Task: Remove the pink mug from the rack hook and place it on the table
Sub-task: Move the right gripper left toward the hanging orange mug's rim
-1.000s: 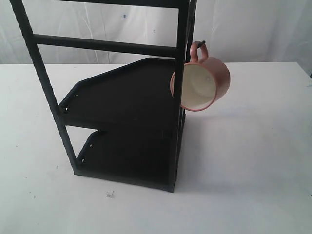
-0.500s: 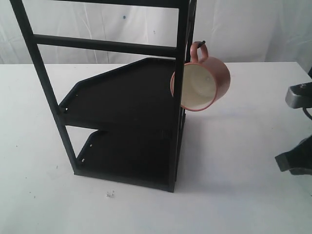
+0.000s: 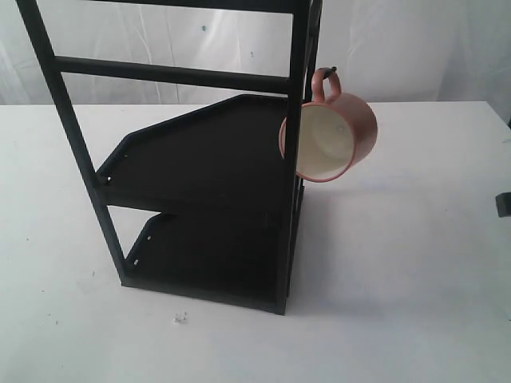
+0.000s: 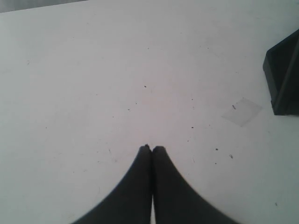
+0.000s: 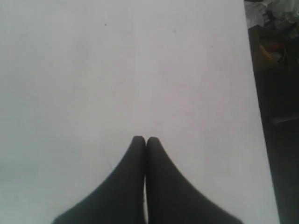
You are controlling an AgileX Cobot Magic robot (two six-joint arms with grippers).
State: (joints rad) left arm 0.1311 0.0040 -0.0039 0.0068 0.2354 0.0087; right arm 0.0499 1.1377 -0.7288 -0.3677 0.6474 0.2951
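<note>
The right arm, plain at the table edge a moment ago, has drawn back to a dark sliver, so nothing is reaching yet. The mug hangs by its handle on the hook. Left gripper and right gripper hover over table, fingers pressed together.

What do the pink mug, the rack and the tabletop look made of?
The pink mug: probably glazed ceramic or enamel; smooth salmon outside, cream inside with soft sheen. The rack: likely painted metal; thin straight black bars, matte finish. The table: material unclear; flat matte white surface with tiny specks.
</note>
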